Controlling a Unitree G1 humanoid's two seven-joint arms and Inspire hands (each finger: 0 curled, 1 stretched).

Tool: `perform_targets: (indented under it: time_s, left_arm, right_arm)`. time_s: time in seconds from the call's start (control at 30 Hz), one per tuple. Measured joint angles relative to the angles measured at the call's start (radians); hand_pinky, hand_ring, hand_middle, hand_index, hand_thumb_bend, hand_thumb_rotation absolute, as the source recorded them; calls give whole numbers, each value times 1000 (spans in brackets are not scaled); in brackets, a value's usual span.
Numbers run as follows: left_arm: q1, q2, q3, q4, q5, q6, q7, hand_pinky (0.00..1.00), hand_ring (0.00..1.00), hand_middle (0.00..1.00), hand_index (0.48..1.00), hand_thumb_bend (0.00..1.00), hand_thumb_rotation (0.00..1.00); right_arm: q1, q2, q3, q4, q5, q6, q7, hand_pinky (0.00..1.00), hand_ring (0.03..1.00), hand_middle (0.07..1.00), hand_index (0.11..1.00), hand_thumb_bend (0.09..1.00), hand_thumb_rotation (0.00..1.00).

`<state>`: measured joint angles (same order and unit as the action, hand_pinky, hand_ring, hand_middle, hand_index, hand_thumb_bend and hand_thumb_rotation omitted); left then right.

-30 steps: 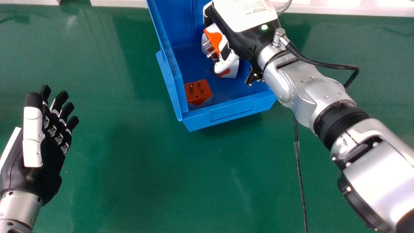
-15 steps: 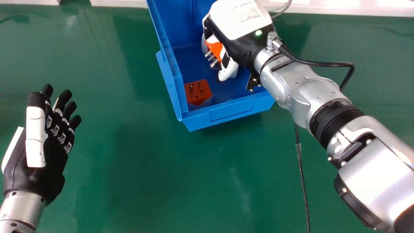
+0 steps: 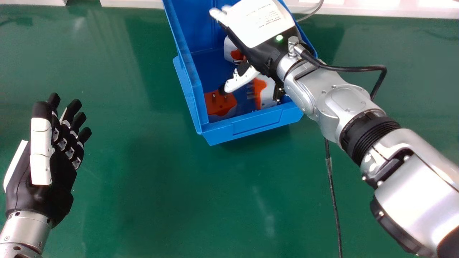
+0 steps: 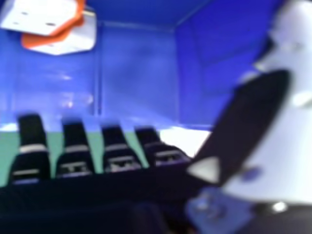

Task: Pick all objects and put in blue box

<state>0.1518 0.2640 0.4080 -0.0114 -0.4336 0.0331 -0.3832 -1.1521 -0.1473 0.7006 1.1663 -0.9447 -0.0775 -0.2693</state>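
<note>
Plug adapters (image 3: 219, 104) in blue box (image 3: 251, 128), green tabletop (image 3: 161, 197), white edging (image 3: 358, 9) beyond, right hand (image 3: 263, 55) released

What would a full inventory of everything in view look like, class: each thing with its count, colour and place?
Table: one, green, beneath everything.
Box: one, blue, far middle.
Red-topped plug adapter: one, red and whitish, box's near left corner.
Near right adapter: one, orange and white, box's near right part.
Back adapter: one, white and orange, farther back in the box.
Cable: two stretches, black, one looping off the right arm, one lower down.
Thin cord: one, grey, beyond the box.
Edging: several stretches, white, far edge.
Arms: two, silver, left and right.
Left hand: one, black and white, left side.
Right hand: one, black and white, over the box.
</note>
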Motion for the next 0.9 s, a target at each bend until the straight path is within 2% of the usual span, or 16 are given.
perform_targets:
  time_s: [0.23, 0.33, 0.4, 0.57, 0.7, 0.9]
  left_arm:
    - [-10, 0, 0, 3, 1, 0, -2, 1000, 1000, 998, 999, 813, 959]
    - [-15, 1, 0, 9, 1, 0, -3, 1000, 1000, 995, 999, 814, 954]
    - [-20, 1, 0, 14, 1, -1, -4, 1000, 1000, 994, 997, 811, 957]
    - [-29, 3, 3, 33, 2, -1, -4, 1000, 1000, 994, 997, 815, 957]
    - [-32, 9, 6, 43, 2, -1, -4, 1000, 1000, 994, 990, 826, 941]
    - [-30, 19, 9, 50, 3, -4, -5, 1000, 1000, 995, 998, 835, 942]
  right_arm:
    - [74, -22, -36, -98, 22, 14, -69, 782, 948, 994, 938, 470, 532]
    - [134, -49, -60, -174, 37, 20, -99, 776, 946, 998, 946, 412, 535]
    - [184, -73, -80, -243, 43, 24, -114, 766, 934, 989, 937, 405, 495]
    - [359, -136, -128, -473, 43, 35, -166, 757, 918, 971, 931, 372, 493]
    - [517, -173, -168, -654, 42, 46, -198, 707, 878, 943, 899, 363, 549]
    - [759, -201, -229, -838, 76, -12, -270, 753, 906, 967, 921, 352, 640]
